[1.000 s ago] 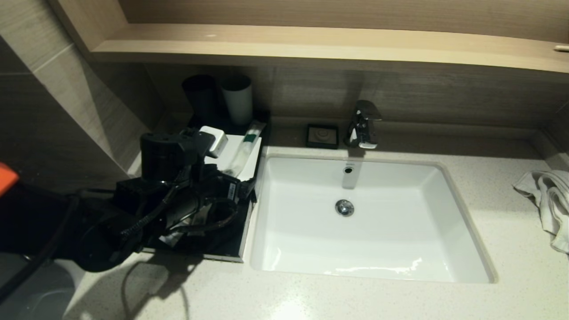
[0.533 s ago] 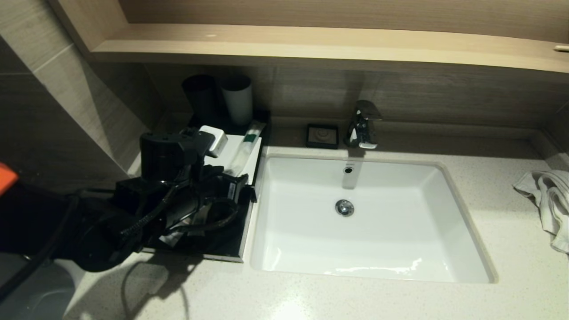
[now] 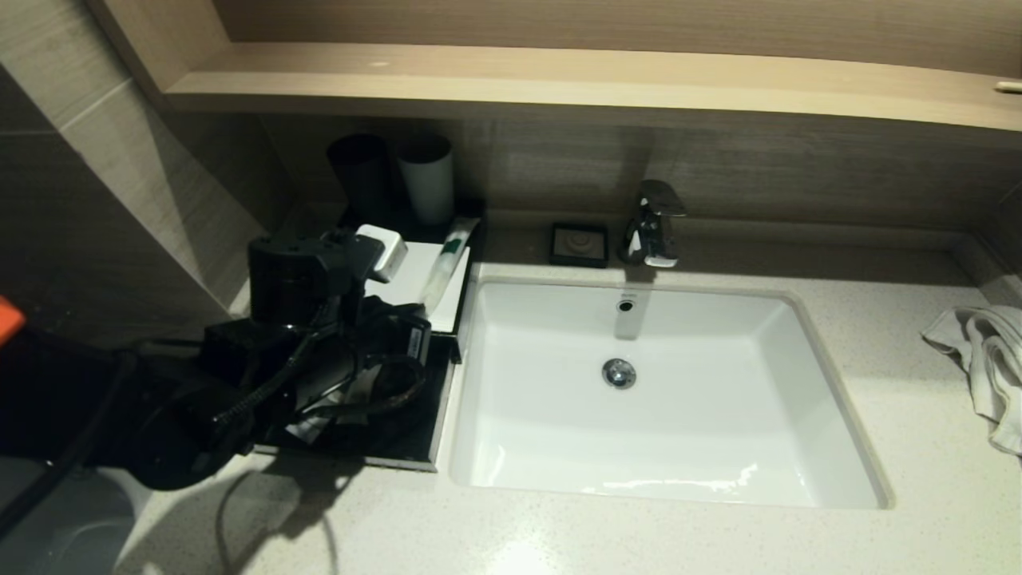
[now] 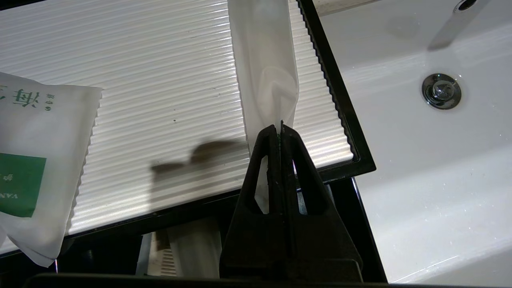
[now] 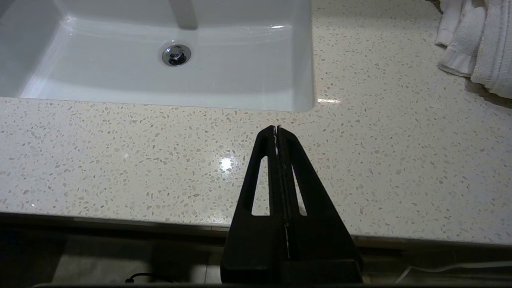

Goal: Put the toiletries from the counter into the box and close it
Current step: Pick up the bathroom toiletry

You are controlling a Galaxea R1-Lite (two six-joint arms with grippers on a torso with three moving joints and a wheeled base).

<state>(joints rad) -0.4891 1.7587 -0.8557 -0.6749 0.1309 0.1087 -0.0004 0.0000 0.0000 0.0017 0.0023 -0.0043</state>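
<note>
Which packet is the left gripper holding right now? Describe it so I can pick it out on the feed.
Start at the white sink and look to its left, at the black tray with the ribbed white lid. The left gripper is shut on the long narrow packet running along the lid's sink-side edge. Its neighbour, the wider sachet, shows a green label and lies free.

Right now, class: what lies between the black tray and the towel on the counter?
In the head view, the white sink fills the stretch between the black tray and the towel, with bare counter beside the towel.
</note>
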